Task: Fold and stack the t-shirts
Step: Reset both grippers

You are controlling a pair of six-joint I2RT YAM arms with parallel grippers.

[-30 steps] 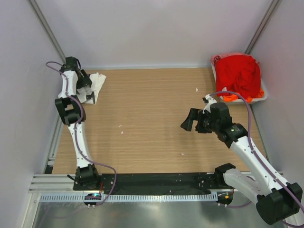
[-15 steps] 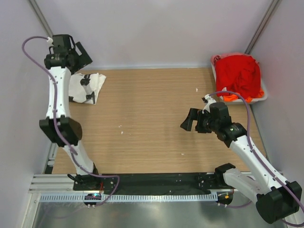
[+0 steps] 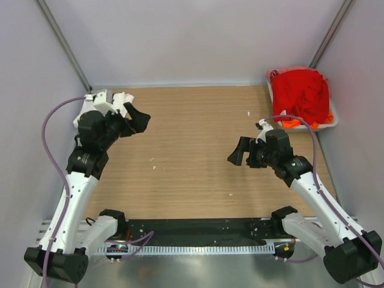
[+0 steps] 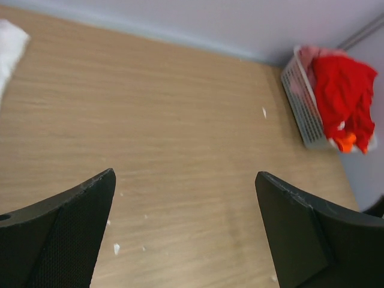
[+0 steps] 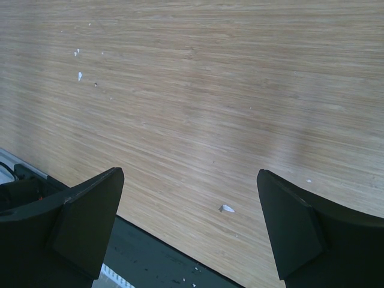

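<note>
Red t-shirts (image 3: 302, 93) are heaped in a pale tub (image 3: 332, 125) at the back right, with an orange one (image 3: 291, 123) poking out at its front. The left wrist view shows the same red heap (image 4: 342, 90) and orange cloth (image 4: 346, 143). The folded white t-shirt (image 4: 9, 48) lies at the back left, mostly hidden by my left arm from above. My left gripper (image 3: 135, 122) (image 4: 185, 175) hangs open to the right of the white t-shirt, empty. Over the table's right half, my right gripper (image 3: 239, 153) (image 5: 191, 173) is open and empty.
Small white scraps (image 3: 153, 164) (image 5: 227, 208) dot the wooden table (image 3: 192, 126). A black strip (image 3: 198, 231) (image 5: 150, 258) runs along the near edge between the arm bases. Grey walls close in left, back and right.
My left arm has swung from the back-left corner up and to the right, away from the white t-shirt, its jaws opening fully. The right arm has not moved.
</note>
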